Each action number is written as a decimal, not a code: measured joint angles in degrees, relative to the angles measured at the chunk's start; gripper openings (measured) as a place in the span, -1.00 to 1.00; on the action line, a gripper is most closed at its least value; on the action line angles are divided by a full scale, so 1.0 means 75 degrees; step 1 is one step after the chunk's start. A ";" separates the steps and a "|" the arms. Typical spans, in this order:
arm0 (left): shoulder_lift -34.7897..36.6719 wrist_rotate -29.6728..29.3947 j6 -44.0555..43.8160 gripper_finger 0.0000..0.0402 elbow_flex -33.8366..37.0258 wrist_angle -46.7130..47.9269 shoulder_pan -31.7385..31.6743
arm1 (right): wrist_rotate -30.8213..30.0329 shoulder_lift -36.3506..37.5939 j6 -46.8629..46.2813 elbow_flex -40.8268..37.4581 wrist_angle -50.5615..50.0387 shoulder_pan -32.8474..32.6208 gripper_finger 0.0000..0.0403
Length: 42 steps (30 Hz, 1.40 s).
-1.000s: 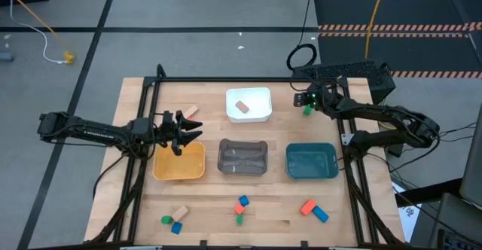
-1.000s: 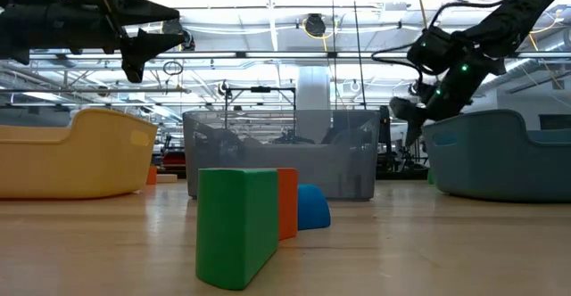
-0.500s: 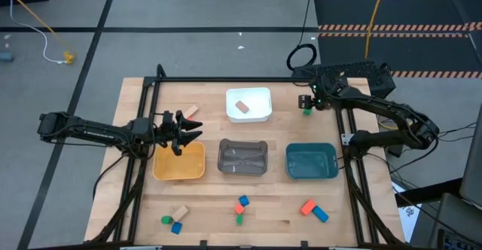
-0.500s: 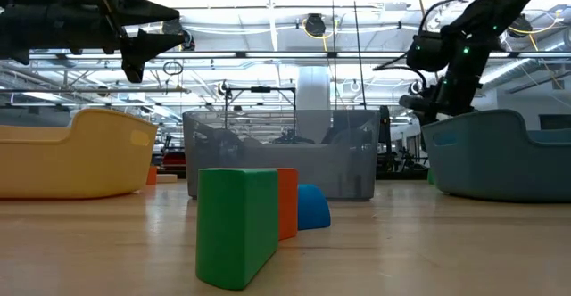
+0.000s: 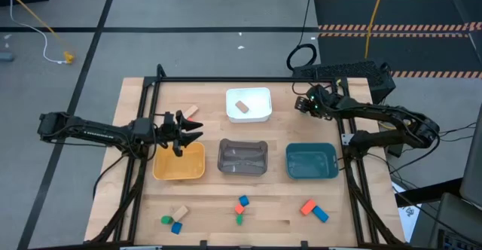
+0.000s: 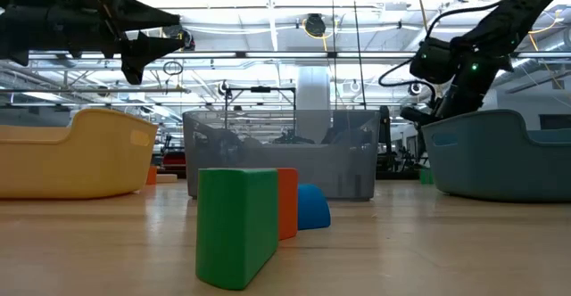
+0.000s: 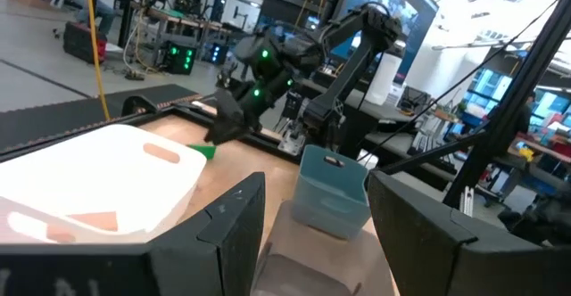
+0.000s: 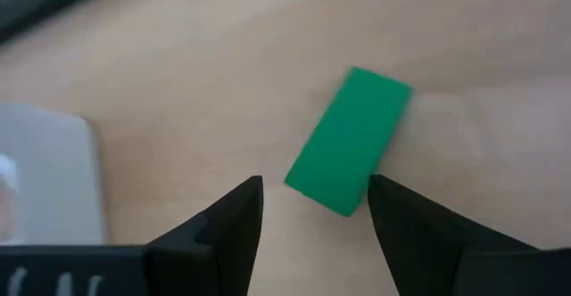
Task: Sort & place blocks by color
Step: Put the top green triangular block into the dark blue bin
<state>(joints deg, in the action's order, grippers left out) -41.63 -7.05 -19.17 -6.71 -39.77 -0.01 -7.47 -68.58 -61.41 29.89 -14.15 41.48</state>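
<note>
While the green block (image 8: 350, 142) is lying flat on the pale wood worktop (image 8: 464, 28) near the white tray (image 8: 40, 171), I am hovering my right hand (image 8: 314, 209) over it, fingers apart; its long axis is running skewed across their gap. Smooth, matte, sharp-edged cuboid. My left hand (image 5: 183, 132), open, is waiting above the yellow tray (image 5: 197, 169).

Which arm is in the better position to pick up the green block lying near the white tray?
Probably the right. The right gripper hovers open directly over the green block, which lies between its fingers' line. The left gripper waits open above the yellow tray, across the table.
</note>
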 joint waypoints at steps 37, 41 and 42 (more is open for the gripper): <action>0.0002 -0.0129 0.0122 0.00 0.0001 -0.0115 -0.0013 | 0.0192 -0.0003 1.4887 0.0000 0.0663 0.0041 -0.03; 0.0003 -0.0136 0.0105 0.00 0.0001 -0.0137 -0.0147 | 0.0205 -0.0003 1.5651 0.0000 0.0389 0.0058 -0.03; 0.0003 -0.0139 0.0076 0.00 0.0001 -0.0137 -0.0192 | 0.0205 -0.0003 1.5777 0.0000 0.0277 0.0058 -0.03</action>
<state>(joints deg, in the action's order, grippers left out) -41.60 -8.09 -18.60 -6.70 -40.80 -1.45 -5.93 -68.60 56.92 29.89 -12.08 41.91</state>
